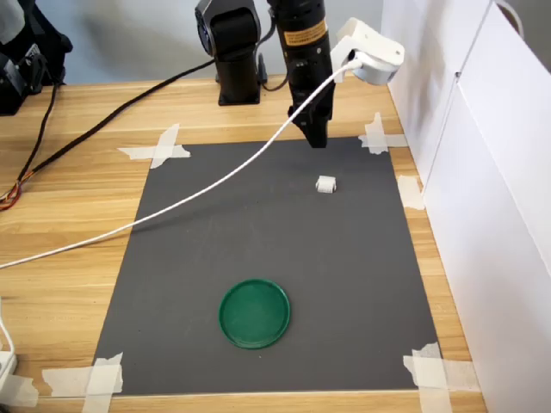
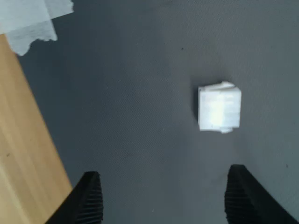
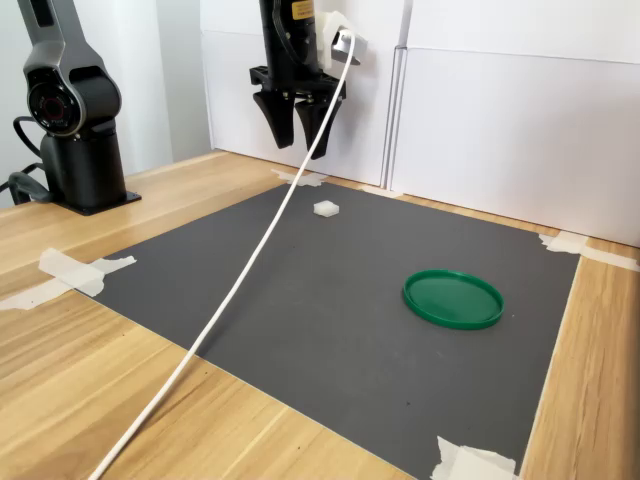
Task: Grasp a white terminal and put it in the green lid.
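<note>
On the dark mat [image 1: 258, 232], the green lid [image 1: 254, 313] lies flat with nothing in it. Well apart from it, the white terminal [image 1: 325, 184] sits on the mat, and above it hangs the gripper [image 3: 297, 125], jaws spread wide, holding nothing.

The arm hangs upright over the dark mat, its gripper [image 3: 297, 125] pointing down, fingers [image 3: 273, 118] spread apart, holding nothing.

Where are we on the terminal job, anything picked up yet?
Nothing is placed: the flat round green plastic lid is empty. The gripper hangs open above the small white blocky plastic terminal, which sits on the dark grey mat. Descent, grasp, carry and release remain.
</note>
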Tool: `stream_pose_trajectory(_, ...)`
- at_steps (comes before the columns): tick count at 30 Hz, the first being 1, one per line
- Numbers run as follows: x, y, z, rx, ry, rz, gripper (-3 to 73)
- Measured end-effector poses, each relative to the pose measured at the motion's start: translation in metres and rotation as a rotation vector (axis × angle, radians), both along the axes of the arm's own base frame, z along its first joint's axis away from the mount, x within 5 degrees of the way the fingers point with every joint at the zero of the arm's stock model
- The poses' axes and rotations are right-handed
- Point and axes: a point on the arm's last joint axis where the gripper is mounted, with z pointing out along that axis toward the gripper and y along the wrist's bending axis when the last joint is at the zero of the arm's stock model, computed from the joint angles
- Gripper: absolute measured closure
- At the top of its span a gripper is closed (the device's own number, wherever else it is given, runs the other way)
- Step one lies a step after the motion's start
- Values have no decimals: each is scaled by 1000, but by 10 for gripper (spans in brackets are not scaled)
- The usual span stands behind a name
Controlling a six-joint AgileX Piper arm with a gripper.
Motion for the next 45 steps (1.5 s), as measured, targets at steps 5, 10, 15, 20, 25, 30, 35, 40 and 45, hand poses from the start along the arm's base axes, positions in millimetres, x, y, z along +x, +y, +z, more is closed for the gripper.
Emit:
stream_pose_trajectory(5, 8, 4, -16, -8, 0, 0, 49)
stream_pose_trajectory(10, 7, 3, -31, -18, -1, 25, 49)
stream_pose_trajectory(15, 5, 2, -38, -11, -11, 41, 49)
stream_pose_trajectory(20, 4, 3, -38, 9, -7, 37, 49)
stream_pose_trajectory(25, 8, 4, -34, 8, -27, 25, 49)
stream_pose_trajectory(30, 23, 9, -18, 13, -92, -14, 49)
stream_pose_trajectory(35, 30, 11, -22, -24, -63, -29, 49)
stream_pose_trajectory(40, 31, 11, -30, -39, -34, -38, 49)
stream_pose_trajectory(45, 32, 11, -36, -47, -21, -37, 49)
